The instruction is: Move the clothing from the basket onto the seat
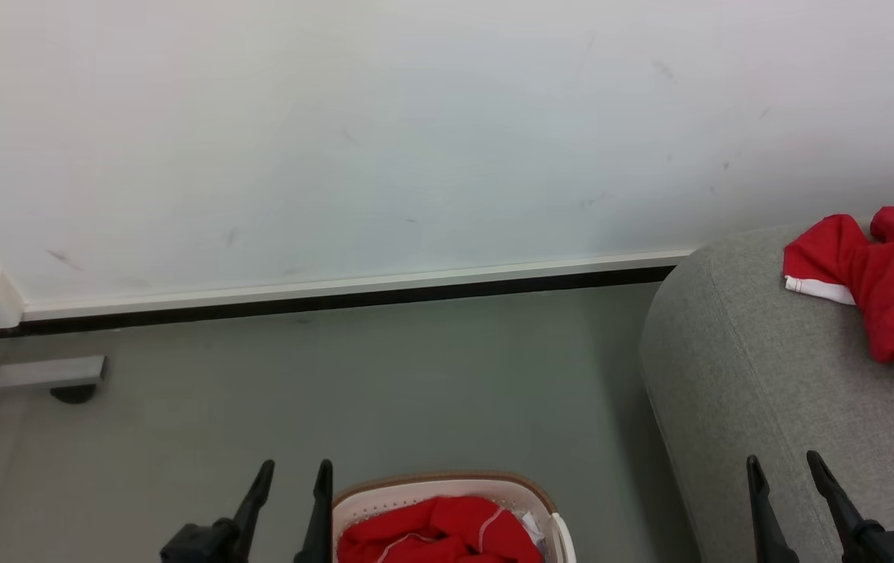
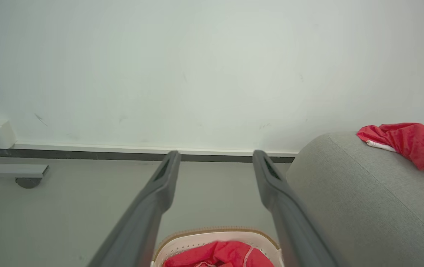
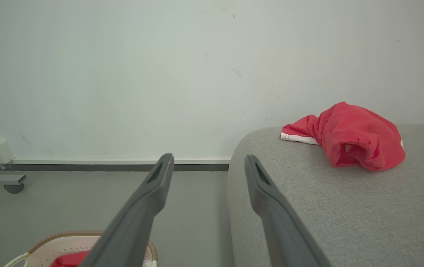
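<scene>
Just left of the basket [image 1: 447, 478], I am hovering the left gripper [image 1: 296, 466], its two fingers spread apart and gripping nothing. Well to the right of the basket, the right gripper [image 1: 783, 458] is showing against the near side of the seat [image 1: 759, 375], likewise released and empty. The basket is sitting on the floor [image 1: 337, 383] between the two grippers, nearer the left one, and a heap of red clothing [image 1: 439, 533] is lying inside it. The seat is standing right of the basket, apart from it. Farther back and right of the basket, one red garment [image 1: 885, 285] with a white hem is lying crumpled on top of the seat. Beyond the basket the floor is running to a dark skirting strip [image 1: 337, 301] under a white wall [image 1: 415, 141], and far to the basket's left a wheeled metal foot [image 1: 52, 375] is resting by that wall.
</scene>
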